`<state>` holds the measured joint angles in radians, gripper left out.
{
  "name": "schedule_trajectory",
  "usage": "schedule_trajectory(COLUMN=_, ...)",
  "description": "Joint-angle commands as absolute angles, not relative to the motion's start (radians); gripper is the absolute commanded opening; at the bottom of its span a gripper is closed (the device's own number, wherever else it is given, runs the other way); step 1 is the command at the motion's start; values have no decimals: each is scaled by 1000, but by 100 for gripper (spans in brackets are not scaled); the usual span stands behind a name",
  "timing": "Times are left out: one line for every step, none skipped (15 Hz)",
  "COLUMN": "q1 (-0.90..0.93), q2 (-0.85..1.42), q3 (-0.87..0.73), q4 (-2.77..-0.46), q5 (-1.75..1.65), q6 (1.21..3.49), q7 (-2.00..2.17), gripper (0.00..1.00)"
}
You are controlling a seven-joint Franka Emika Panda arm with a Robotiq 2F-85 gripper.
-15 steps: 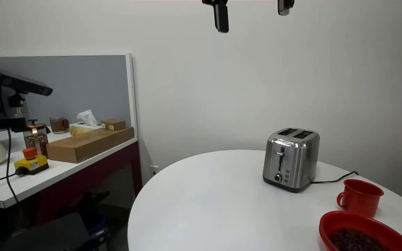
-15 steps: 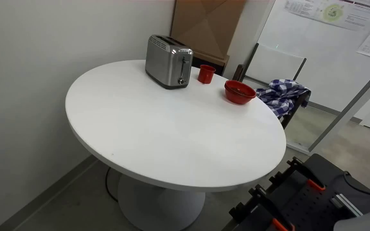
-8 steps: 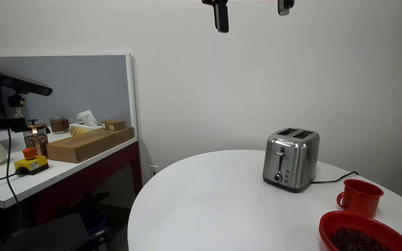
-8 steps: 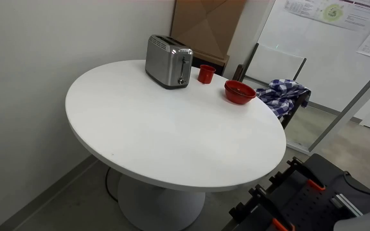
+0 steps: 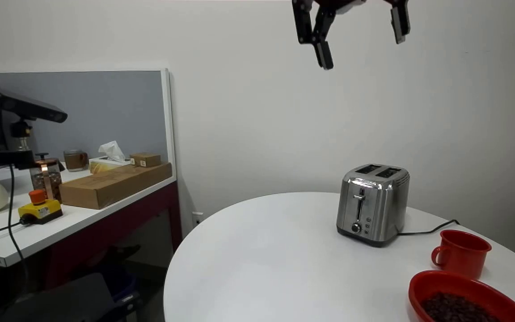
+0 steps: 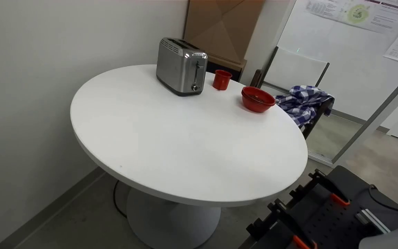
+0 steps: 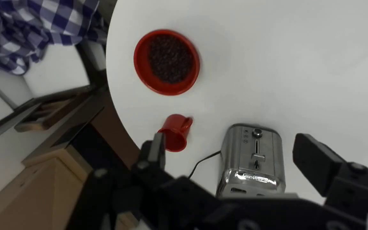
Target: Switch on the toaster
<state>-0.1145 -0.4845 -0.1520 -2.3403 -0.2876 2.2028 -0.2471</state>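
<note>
The toaster (image 5: 373, 205), silver with two top slots, stands upright on the white round table and shows in both exterior views (image 6: 180, 67). Its front lever (image 5: 359, 197) sits near the top of its slot, with a round knob (image 5: 356, 227) below. My gripper (image 5: 363, 54) is open and empty, high above the table and well above the toaster, tilted in an exterior view. In the wrist view the toaster (image 7: 254, 159) lies beyond and between the widely spread fingers (image 7: 315, 163); the gripper body hides part of its top. The lever (image 7: 258, 157) shows there too.
A red mug (image 5: 463, 255) stands beside the toaster, and a red bowl (image 5: 436, 281) with dark beans stands in front of the mug. A black cord (image 5: 429, 231) runs from the toaster. A wall (image 5: 257, 134) rises behind the table (image 6: 185, 145).
My gripper has moved down and to the right in an exterior view and tilted, so more of it shows. The toaster, mug and bowl have not moved.
</note>
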Motion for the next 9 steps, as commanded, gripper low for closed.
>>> schedule_trajectory(q1=-129, q2=-266, q3=-83, q4=-2281, q5=-375, q6=2420, q7=-113, gripper=100)
schedule_trajectory(q1=-139, q2=-203, q3=-60, q4=-2253, q5=-403, q6=2462, q7=-52, gripper=100)
schedule_trajectory(q1=-143, q2=-136, q3=-44, q4=-2219, q5=-425, q6=2489, q7=3, gripper=100)
schedule_trajectory(q1=-146, q2=-72, q3=-30, q4=-2183, q5=-455, q6=2514, q7=63, gripper=100)
schedule_trajectory(q1=-143, q2=-8, q3=-24, q4=-2140, q5=-482, q6=2530, q7=111, gripper=100)
schedule_trajectory(q1=-133, q2=56, q3=-24, q4=-2094, q5=-506, q6=2542, q7=161, gripper=100)
schedule_trajectory(q1=-120, q2=111, q3=-31, q4=-2049, q5=-527, q6=2546, q7=198, gripper=100)
schedule_trajectory(q1=-104, q2=162, q3=-41, q4=-2004, q5=-538, q6=2546, q7=227, gripper=100)
schedule_trajectory(q1=-87, q2=205, q3=-52, q4=-1965, q5=-545, q6=2540, q7=248, gripper=100)
